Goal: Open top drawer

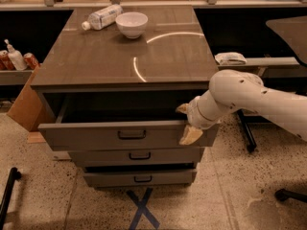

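Holding the gripper (186, 123) open at the right front rim of the top drawer (86, 137); likely sliding heavy, rigid; favouring its centre handle (132, 134).

The grey-brown wood-laminate top drawer (96, 135) is showing a small dark handle (132, 134) and a black interior. A tan gripper (188, 123) on a white arm (249, 97) is sitting at the drawer's right front edge. A white bowl (132, 24) is resting on the brown table (96, 61). A blue X (142, 209) is marking the speckled beige floor (38, 190).
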